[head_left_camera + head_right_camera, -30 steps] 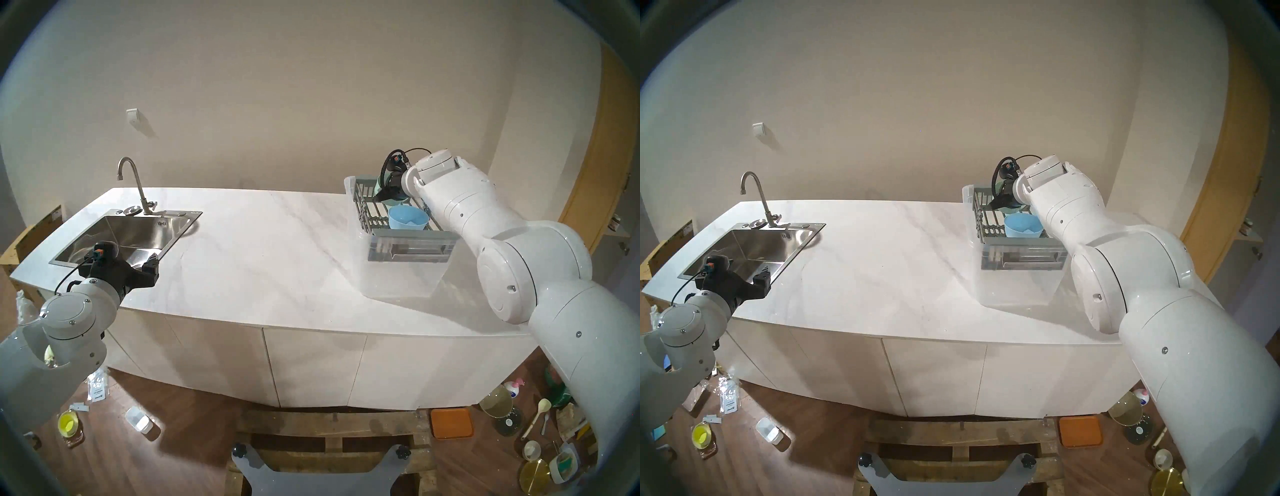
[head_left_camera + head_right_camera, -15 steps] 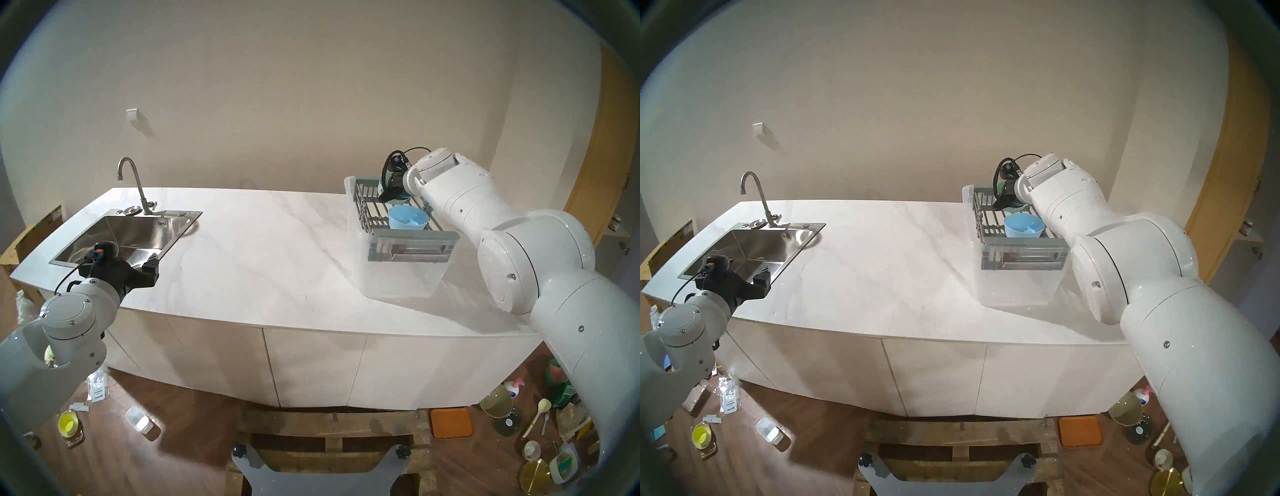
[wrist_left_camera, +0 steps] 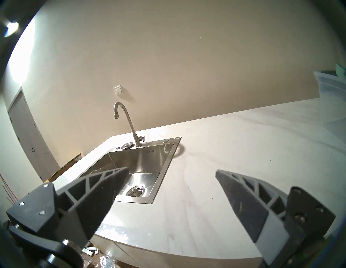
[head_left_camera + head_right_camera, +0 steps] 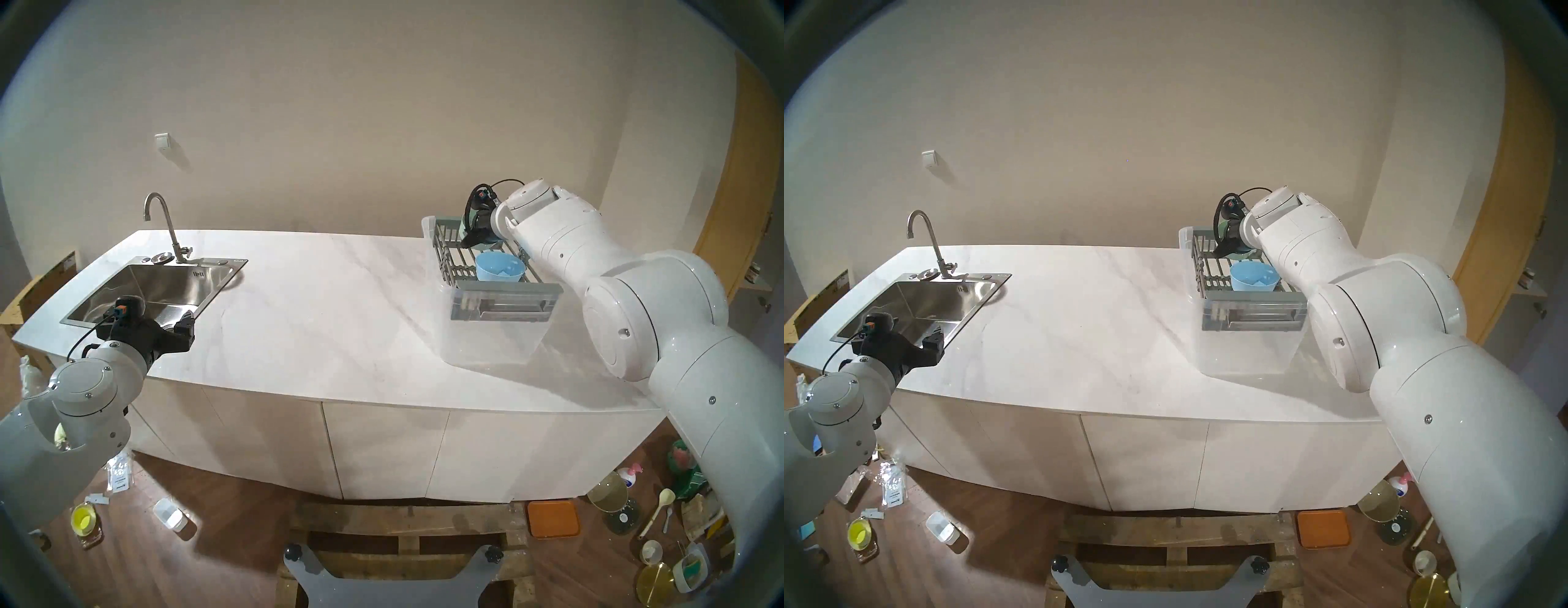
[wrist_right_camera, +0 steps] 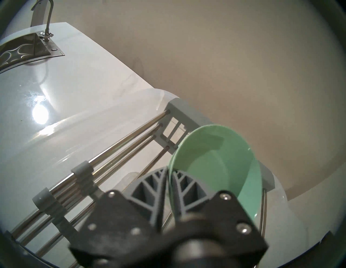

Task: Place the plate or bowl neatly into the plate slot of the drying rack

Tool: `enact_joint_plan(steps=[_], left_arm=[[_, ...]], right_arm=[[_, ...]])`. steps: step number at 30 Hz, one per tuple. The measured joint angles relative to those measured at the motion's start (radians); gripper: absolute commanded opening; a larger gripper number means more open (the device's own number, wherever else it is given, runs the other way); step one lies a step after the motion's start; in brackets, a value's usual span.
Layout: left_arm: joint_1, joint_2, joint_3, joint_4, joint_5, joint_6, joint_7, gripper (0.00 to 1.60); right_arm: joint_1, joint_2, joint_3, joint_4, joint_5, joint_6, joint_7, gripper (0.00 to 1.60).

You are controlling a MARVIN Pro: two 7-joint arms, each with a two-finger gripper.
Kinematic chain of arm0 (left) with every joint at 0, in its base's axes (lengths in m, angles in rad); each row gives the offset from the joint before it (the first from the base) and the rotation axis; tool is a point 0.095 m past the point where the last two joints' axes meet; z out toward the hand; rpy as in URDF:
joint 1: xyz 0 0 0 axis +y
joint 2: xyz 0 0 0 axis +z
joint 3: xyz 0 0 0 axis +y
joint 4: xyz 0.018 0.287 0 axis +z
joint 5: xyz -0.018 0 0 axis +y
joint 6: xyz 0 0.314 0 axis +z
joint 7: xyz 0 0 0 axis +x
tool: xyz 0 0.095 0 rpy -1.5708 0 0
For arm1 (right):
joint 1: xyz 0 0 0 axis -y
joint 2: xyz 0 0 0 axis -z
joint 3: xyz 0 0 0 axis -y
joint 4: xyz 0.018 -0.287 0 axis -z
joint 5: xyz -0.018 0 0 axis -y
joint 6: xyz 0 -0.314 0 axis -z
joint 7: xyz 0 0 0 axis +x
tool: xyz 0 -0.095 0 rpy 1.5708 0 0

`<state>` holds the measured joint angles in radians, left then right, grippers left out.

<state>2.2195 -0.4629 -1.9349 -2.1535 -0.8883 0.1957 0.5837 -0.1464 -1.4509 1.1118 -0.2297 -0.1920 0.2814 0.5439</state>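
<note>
The grey drying rack [image 4: 505,289] [image 4: 1253,298] rests on a clear tub at the counter's right. A blue bowl [image 4: 499,268] [image 4: 1254,277] stands at the near end of its plate slot [image 4: 457,260]. At the far end a green bowl [image 5: 215,164] [image 4: 462,224] stands on edge among the rods, leaning toward the end panel. My right gripper [image 5: 169,170] [image 4: 469,240] is shut on its rim, one finger on each side. My left gripper [image 3: 171,170] [image 4: 172,327] hangs open and empty over the counter by the sink's front corner.
A steel sink [image 4: 148,288] with a curved faucet [image 4: 163,220] takes up the counter's left end. The clear tub [image 4: 488,339] under the rack stands near the right edge. A wall runs close behind the counter. Clutter lies on the floor below.
My right arm's elbow and upper links have shifted slightly, and the wrist is still at about the same height at the rack's far end. The green bowl and my left arm have not moved.
</note>
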Motion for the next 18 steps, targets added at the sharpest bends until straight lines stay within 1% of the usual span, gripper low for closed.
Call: enact_joint_plan(steps=[1,12,18], left_arm=[[0.000,0.000,0.000,0.000,0.000,0.000,0.000,1.60],[0.000,0.000,0.000,0.000,0.000,0.000,0.000,1.60],[-0.001,0.001,0.002,0.001,-0.001,0.000,0.000,1.60]], right_arm=[[0.002,0.000,0.000,0.000,-0.001,-0.001,0.000,1.60],[0.020,0.002,0.010,-0.007,-0.005,-0.003,-0.003,1.60],[0.033,0.014,0.055,-0.032,0.009,-0.011,-0.027,1.60]])
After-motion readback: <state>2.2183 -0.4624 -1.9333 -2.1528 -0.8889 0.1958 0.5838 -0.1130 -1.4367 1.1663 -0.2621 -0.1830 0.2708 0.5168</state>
